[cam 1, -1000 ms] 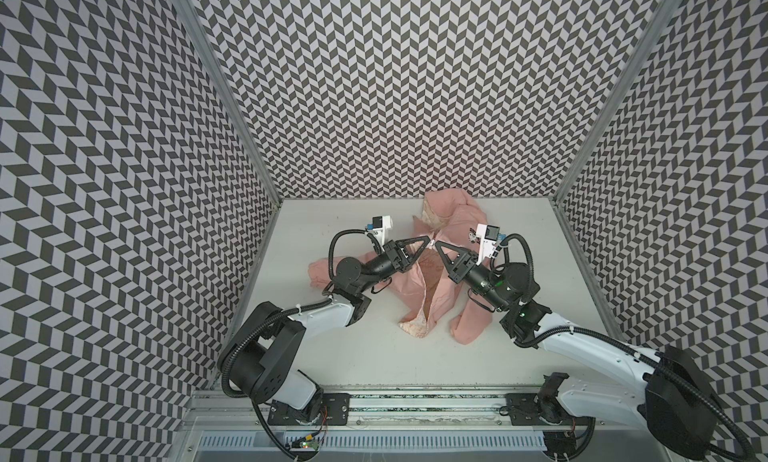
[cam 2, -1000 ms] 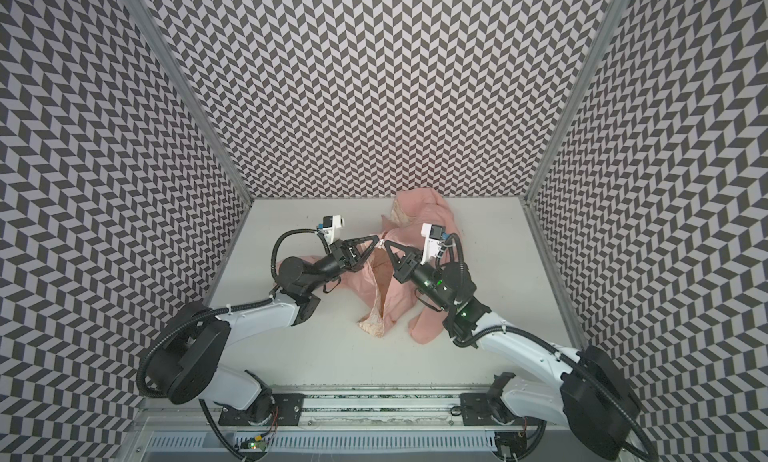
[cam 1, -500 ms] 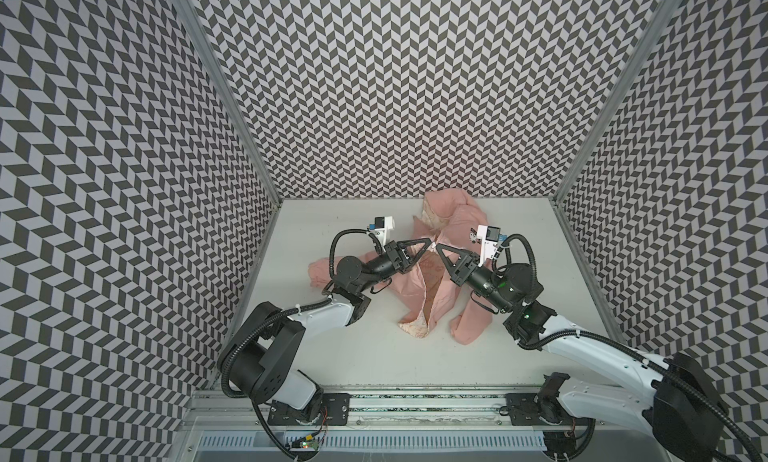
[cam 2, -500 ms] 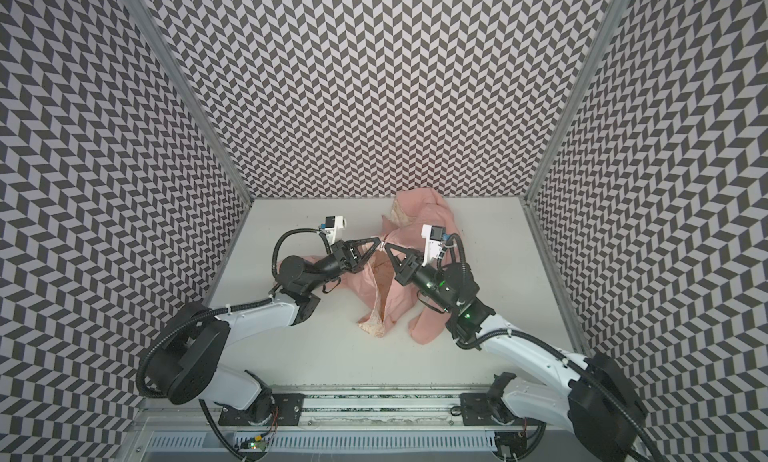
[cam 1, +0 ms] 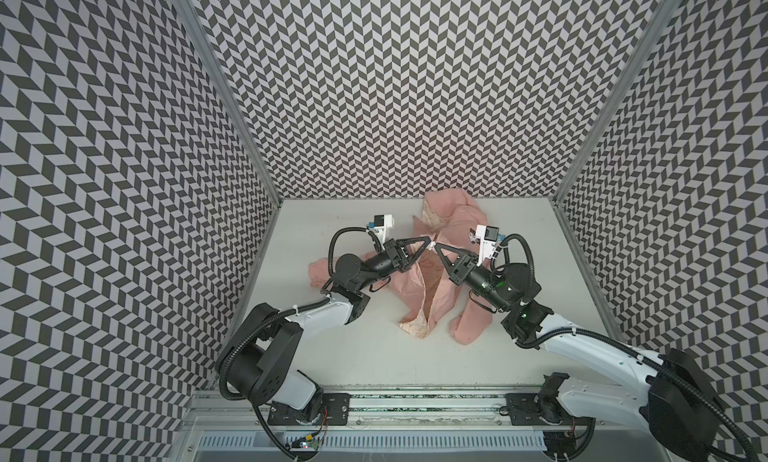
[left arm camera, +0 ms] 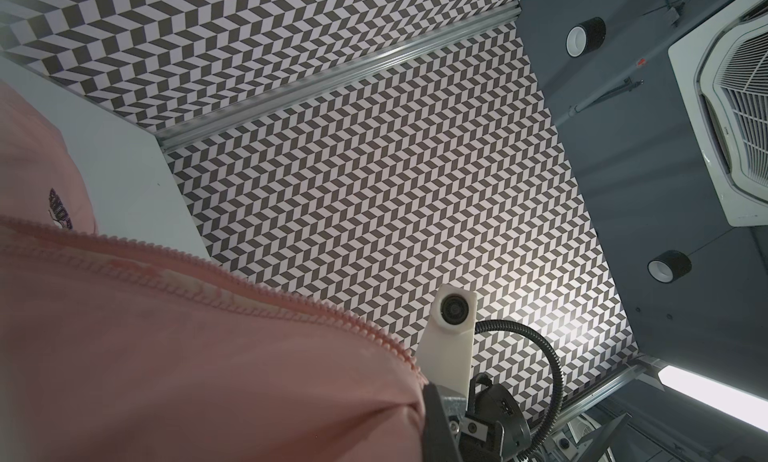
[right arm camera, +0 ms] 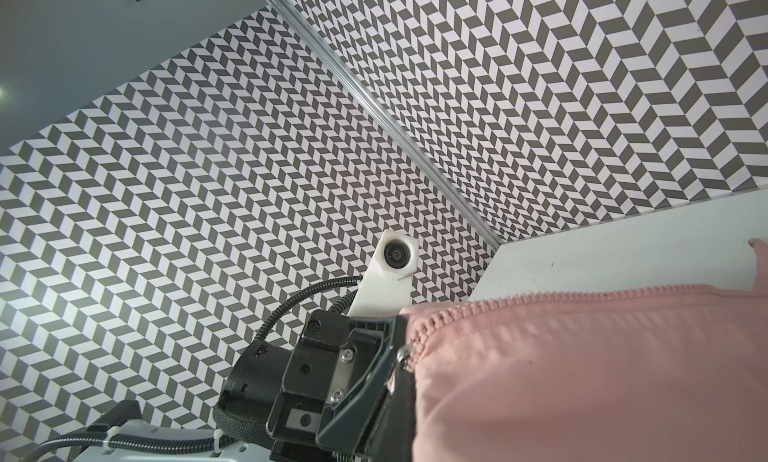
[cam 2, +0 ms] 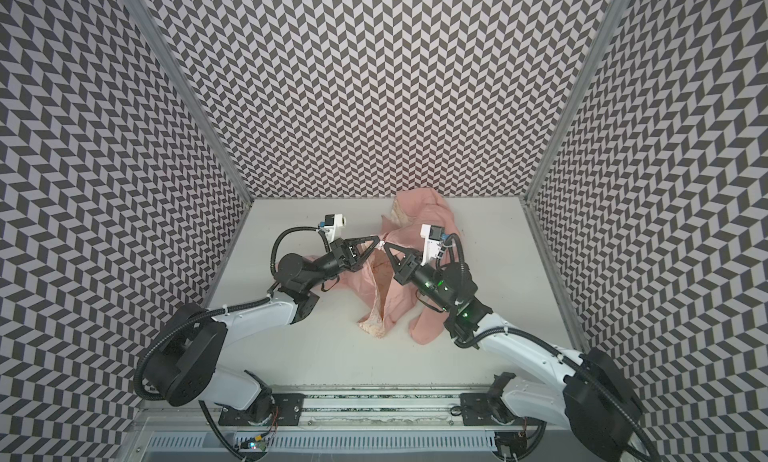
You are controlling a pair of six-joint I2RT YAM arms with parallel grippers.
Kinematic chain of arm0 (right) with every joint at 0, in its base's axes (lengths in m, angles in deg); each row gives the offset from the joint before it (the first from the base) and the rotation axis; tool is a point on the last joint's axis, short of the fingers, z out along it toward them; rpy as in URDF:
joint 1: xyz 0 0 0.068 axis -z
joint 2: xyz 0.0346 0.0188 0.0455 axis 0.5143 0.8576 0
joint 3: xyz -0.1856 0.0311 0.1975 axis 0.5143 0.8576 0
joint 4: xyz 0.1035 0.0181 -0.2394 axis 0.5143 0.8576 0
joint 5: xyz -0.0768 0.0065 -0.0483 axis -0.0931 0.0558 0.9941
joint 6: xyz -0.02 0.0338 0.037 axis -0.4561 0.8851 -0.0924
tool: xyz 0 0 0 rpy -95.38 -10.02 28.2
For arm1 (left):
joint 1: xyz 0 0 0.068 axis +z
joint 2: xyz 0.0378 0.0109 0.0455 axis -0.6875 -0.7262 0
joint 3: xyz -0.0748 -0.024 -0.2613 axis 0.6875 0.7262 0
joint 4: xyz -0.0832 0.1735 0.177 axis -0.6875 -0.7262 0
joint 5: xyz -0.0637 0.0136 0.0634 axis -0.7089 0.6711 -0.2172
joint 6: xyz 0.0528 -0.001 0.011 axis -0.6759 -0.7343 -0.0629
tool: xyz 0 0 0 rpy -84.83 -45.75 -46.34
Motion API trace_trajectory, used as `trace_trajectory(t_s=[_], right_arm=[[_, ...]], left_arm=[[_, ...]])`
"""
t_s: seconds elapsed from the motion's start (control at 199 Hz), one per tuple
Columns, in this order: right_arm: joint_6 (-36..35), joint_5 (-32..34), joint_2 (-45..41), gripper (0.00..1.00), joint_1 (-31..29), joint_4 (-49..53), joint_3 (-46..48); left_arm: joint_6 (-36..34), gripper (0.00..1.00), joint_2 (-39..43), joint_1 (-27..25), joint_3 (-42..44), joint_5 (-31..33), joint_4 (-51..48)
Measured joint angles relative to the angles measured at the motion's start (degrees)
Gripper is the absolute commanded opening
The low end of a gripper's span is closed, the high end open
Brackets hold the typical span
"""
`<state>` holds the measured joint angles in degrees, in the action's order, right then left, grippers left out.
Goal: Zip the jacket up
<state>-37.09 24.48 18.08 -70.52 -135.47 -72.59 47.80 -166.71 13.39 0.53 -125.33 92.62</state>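
Salmon-pink fabric child's jacket [cam 1: 415,291] lies unzipped by the table's [cam 1: 353,356] far edge. Left gripper [cam 1: 427,243] and right gripper [cam 1: 436,246], jaws clamped on opposite zipper edges, meet tip-to-tip, apparently to join them.

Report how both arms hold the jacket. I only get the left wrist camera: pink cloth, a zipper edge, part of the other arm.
Observer: In both top views the left jaws and right jaws meet tip to tip over the jacket, each shut on its cloth.
Operator: Say whether the front is closed below them.
Observer: Open. It gapes there, and cream lining shows where it rests on the table.
Operator: Check the left jaws' grip.
Observer: The right wrist view shows them pinching the end of the zipper teeth.
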Motion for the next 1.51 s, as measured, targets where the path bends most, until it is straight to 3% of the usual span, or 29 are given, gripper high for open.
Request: trace_trajectory(t_s=[0.65, 0.952, 1.229, 1.511], right_arm=[[0.0, 2.6, 1.4, 0.0, -1.6, -5.6, 1.8], [-1.2, 2.4, -0.1, 0.0, -1.7, -5.4, 4.5], [-5.4, 1.7, -5.1, 0.0, -2.2, 3.3, 3.5], [-8.4, 3.1, -5.8, 0.0, -2.7, 2.8, 3.2]], left_arm=[[1.5, 0.0, -0.1, 0.3, -1.7, -1.3, -1.7], [1.8, 0.0, 0.0, 1.1, -1.9, -5.9, -5.1], [4.8, 0.0, 0.2, 1.6, -3.4, -11.0, -6.7], [9.3, 0.0, 2.2, 1.7, -5.7, -13.0, -11.7]])
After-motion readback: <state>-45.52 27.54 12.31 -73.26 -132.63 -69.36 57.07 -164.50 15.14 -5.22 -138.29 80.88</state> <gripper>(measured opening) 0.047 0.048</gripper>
